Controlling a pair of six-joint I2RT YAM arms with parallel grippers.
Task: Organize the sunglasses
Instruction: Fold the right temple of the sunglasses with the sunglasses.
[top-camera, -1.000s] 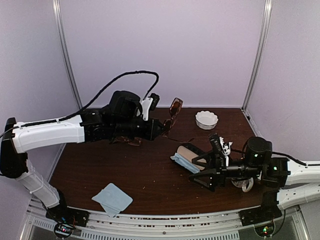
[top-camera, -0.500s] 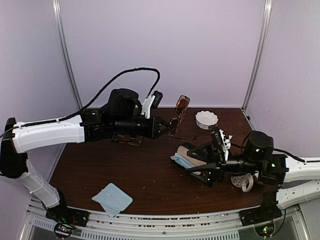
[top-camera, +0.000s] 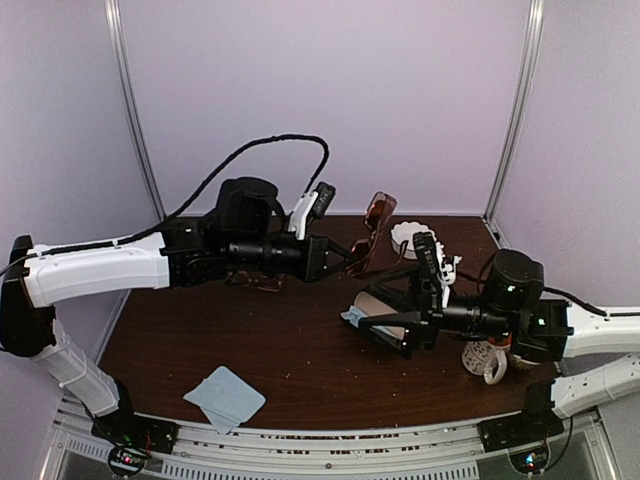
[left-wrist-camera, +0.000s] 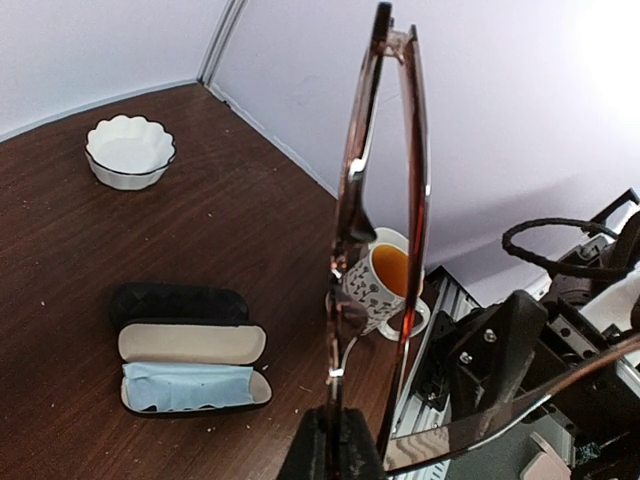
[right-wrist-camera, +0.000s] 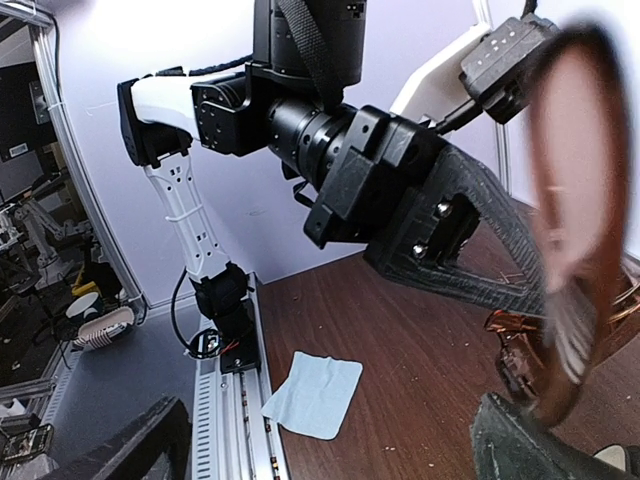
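left end effector (top-camera: 332, 262) clenched on the copper-framed sunglasses (top-camera: 378, 213), held aloft over the far middle of the tabletop (top-camera: 290, 340). right end effector (top-camera: 385, 310) spread wide near them, above the open case (left-wrist-camera: 190, 342) with a blue cloth (left-wrist-camera: 185, 385) inside; bowl (left-wrist-camera: 130, 152) at far-right corner, mug (left-wrist-camera: 385, 280) by right edge.

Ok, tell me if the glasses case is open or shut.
Open: the left wrist view shows the glasses case with its cream lining exposed and a light-blue cloth lying inside.
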